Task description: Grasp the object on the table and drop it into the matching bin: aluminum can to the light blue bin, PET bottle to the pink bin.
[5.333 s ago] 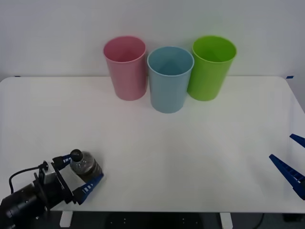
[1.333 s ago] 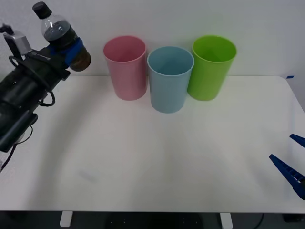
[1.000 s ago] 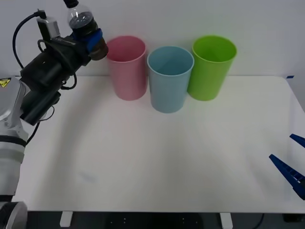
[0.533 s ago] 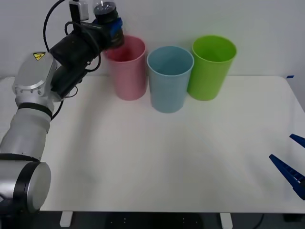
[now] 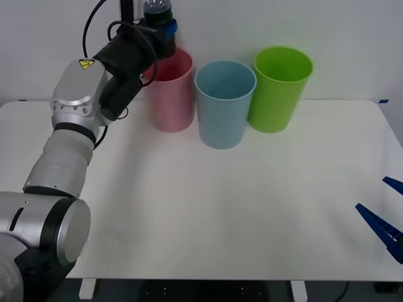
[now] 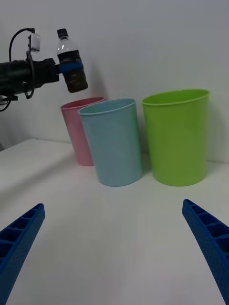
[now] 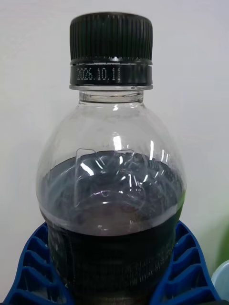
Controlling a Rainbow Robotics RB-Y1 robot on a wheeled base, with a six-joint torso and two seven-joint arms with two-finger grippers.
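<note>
Tabletop (image 5: 220, 207): wide, white; three bins stand in a row at its far side.
Lime green bin (image 5: 281, 88): rightmost of the row, not part of this sort.
Light blue bin (image 5: 224, 104): middle of the row, just beside the pink one; meant for cans.
Pink bin (image 5: 170, 94): leftmost of the row, the target for this item.
Left gripper (image 5: 158, 30): raised at the near-left rim of the pink bin, blue fingers (image 7: 36, 267) clamped round the bottle's lower body.
Right gripper (image 6: 114, 248): parked well above the tabletop's right edge, fingers spread wide, holding nothing.
PET bottle (image 5: 157, 14): upright in the left gripper, well above the tabletop, about over the pink rim.
Step in hand: carry to the bin, judged nearly complete.
Next move calls for: centring the bottle over the pink opening, then opening the fingers; released off-centre, it could strike the rim.
Right wrist view adds: side profile, bottle base (image 6: 76, 83) clear above the pink rim (image 6: 82, 102).
Left wrist view adds: black cap (image 7: 111, 40), printed date band, dark liquid level.
</note>
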